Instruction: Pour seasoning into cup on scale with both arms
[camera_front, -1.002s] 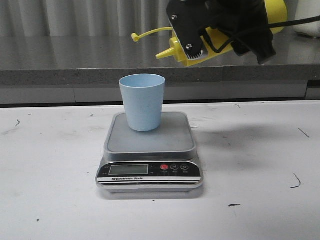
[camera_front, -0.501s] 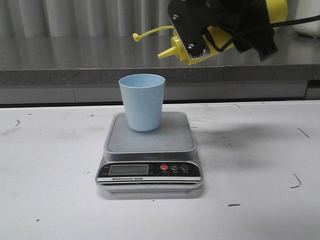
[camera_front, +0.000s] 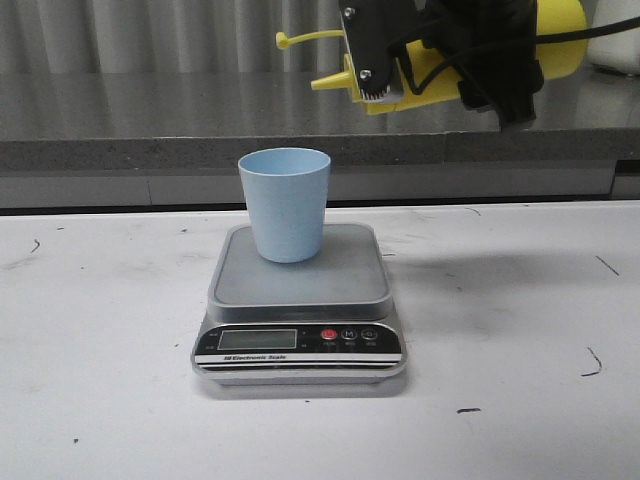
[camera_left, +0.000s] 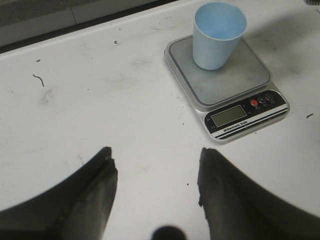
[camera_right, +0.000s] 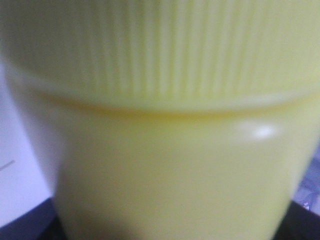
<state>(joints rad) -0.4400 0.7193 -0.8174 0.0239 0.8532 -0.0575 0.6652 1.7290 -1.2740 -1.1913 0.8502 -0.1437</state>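
Front view: right gripper clamped on the yellow bottle, held roughly sideways in the air, nozzle pointing left, above and right of the cup. Cup stands upright on the scale, toward the back of the platform. Scale sits on the white table. Left wrist view: left gripper fingers spread, nothing between them, hovering over bare table, well apart from the scale. Right wrist view: just blurred yellow bottle filling the frame.
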